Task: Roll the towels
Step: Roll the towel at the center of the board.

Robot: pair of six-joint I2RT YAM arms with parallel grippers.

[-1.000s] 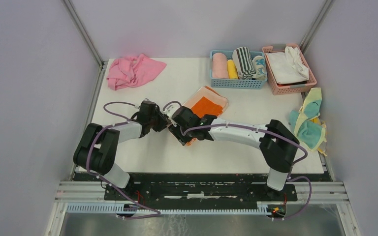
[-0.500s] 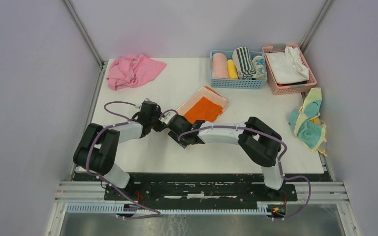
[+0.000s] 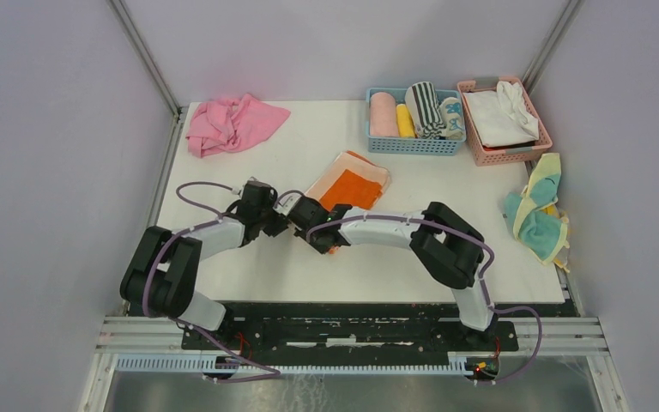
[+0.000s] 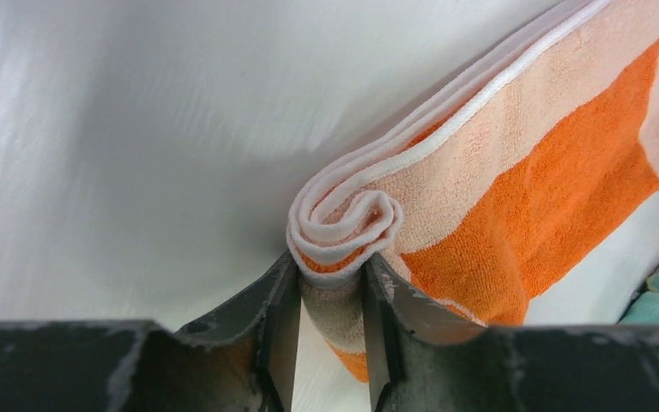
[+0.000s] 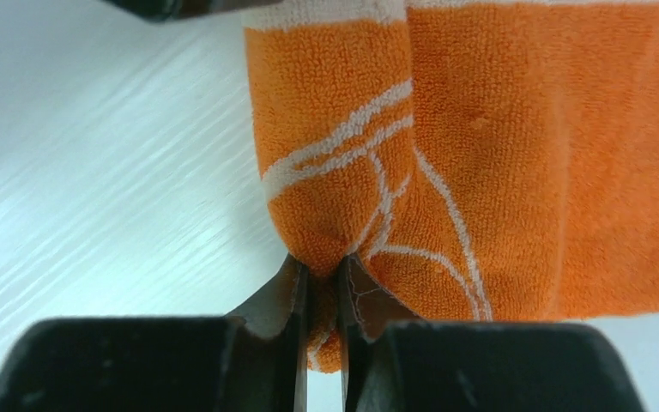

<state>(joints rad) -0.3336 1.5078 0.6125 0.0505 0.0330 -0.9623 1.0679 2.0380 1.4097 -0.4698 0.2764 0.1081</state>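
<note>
Centre frame on the white surface (image 3: 249, 266), the orange terry towel with white lettering (image 3: 356, 182) lies partly rolled; left claw (image 4: 330, 275) and right claw (image 5: 319, 275) both pinch its rolled lower-left end.

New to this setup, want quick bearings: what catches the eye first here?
Mid-table, the left gripper and right gripper both pinch the near end of the orange towel, where a small roll shows. At the far edge, a blue basket holds rolled towels; a crumpled pink towel lies far left.
</note>
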